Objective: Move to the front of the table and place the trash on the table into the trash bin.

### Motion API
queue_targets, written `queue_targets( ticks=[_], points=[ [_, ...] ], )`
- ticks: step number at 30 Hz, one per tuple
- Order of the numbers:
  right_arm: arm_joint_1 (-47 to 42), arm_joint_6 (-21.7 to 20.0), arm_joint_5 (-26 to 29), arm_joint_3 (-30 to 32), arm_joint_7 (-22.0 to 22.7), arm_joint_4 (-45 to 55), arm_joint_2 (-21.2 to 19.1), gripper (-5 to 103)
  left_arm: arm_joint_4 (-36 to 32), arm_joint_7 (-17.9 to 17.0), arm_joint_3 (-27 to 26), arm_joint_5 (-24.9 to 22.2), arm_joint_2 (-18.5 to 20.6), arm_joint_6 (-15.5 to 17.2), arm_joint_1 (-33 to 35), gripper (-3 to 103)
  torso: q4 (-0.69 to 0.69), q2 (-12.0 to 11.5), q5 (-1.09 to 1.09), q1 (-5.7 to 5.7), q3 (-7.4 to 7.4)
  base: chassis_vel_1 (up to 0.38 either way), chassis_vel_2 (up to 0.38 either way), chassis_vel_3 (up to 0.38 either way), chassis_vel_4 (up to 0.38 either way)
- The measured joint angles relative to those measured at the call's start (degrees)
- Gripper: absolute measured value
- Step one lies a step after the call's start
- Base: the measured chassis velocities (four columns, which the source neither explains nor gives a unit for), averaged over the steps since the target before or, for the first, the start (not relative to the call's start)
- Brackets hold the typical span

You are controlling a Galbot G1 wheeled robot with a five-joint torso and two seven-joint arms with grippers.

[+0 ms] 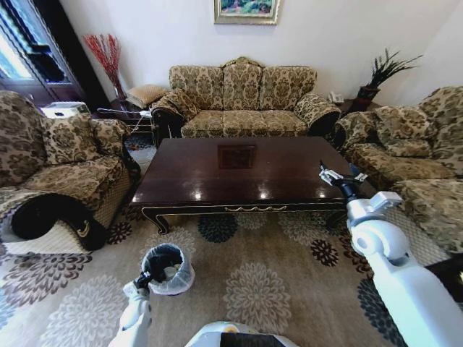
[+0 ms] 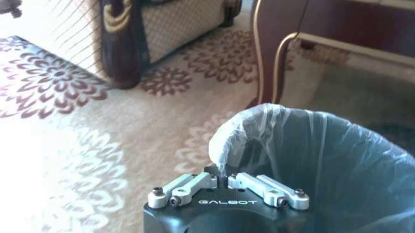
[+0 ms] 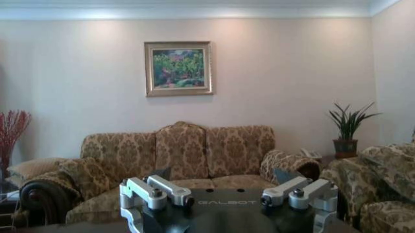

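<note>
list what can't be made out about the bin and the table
- Inside the trash bin: in the head view the pale contents are too small to identify; in the left wrist view its bottom is cut off by the picture's edge.
- Near right corner of the table: in the head view, hidden behind the right arm.
</note>
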Motion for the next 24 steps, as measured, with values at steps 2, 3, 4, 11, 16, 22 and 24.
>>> queue_targets(
  ticks=[2,3,4,11,16,22,24],
  points=[
    [-0.3,0.2,0.0,0.2,-0.2,0.0,0.0,100,2.3,0.3,0.1,0.1,0.1,-1.6,-0.6,3,0.0,0.0,0.0,0.0,0.0,0.0,0.0,0.0,0.0],
    [-0.7,0.3,0.0,0.3,-0.4,0.0,0.1,100,5.5,0.9,0.1,0.1,0.2,-4.2,-1.7,3,0.01,0.0,0.01,0.0,0.0,0.0,0.0,0.0,0.0],
    [-0.9,0.4,0.0,0.4,-0.6,0.1,0.1,100,8.5,1.7,0.2,0.0,0.2,-7.1,-2.9,3,0.0,0.0,0.01,0.0,0.0,0.0,0.0,0.0,0.0],
    [-1.0,0.7,0.0,-0.9,-0.8,1.1,0.2,100,15.2,3.0,1.0,-3.8,0.3,-12.3,-5.9,7,-0.03,0.0,0.02,0.01,0.0,0.0,0.0,0.0,0.0],
    [0.3,0.7,-0.6,-3.0,-0.7,1.5,0.1,100,16.3,3.6,1.1,-3.4,0.8,-12.1,-5.9,28,-0.02,0.0,0.01,0.0,-0.01,0.0,0.0,0.0,0.0],
    [1.2,0.4,-0.5,-3.9,0.4,2.7,-1.2,100,12.0,3.2,0.6,-2.9,1.1,-10.7,-3.6,49,-0.03,0.0,-0.03,0.01,0.0,0.0,0.0,0.0,0.0],
    [1.0,0.3,-0.4,-3.3,0.4,2.9,-1.8,100,7.8,3.1,0.0,-3.0,1.6,-9.5,-1.1,60,-0.02,0.0,0.0,0.0,0.0,0.0,0.0,0.0,0.0]
  ],
)
